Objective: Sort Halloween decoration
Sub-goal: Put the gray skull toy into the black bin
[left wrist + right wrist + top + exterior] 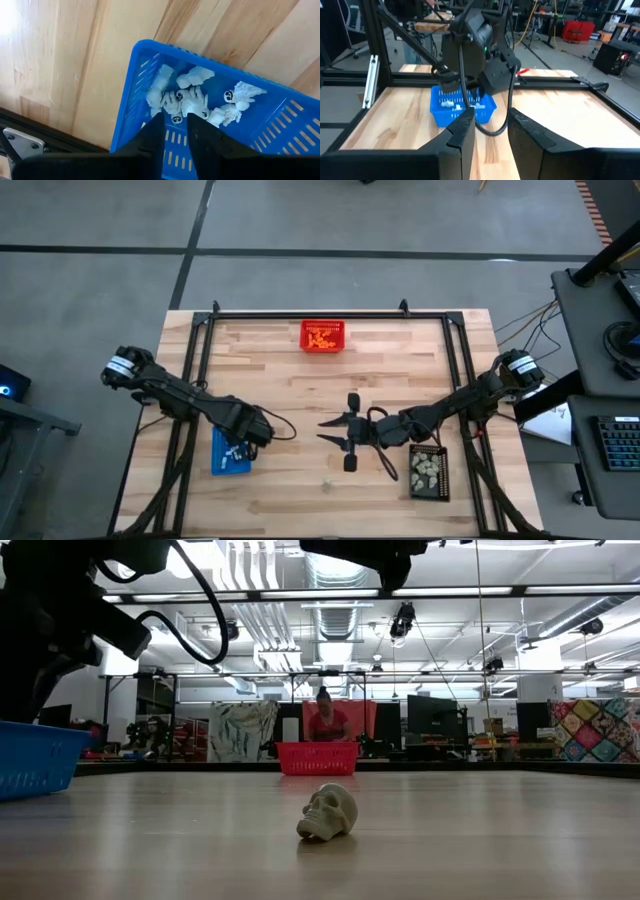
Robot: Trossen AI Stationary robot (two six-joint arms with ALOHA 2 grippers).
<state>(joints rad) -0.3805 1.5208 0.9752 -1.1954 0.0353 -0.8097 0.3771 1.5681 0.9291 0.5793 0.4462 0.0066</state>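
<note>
A blue tray (150,65) near the table's left holds several white trinkets (192,97). My left gripper (175,131) points straight down over them, slightly open, with nothing between its fingers. In the high view it stands over the same blue tray (228,460). My right gripper (322,430) hovers level over the table's middle, pointing at the left arm, open and empty. A pale beige skull (328,812) lies alone on the bare table. Orange trinkets fill the red basket (322,336) at the far edge. Beige pieces lie in the black tray (430,472).
A black frame rail (310,313) runs along the far edge, with struts down both sides. A loose cable (385,465) hangs from the right arm beside the black tray. Bare wood lies between the trays. A person (325,720) sits far behind the table.
</note>
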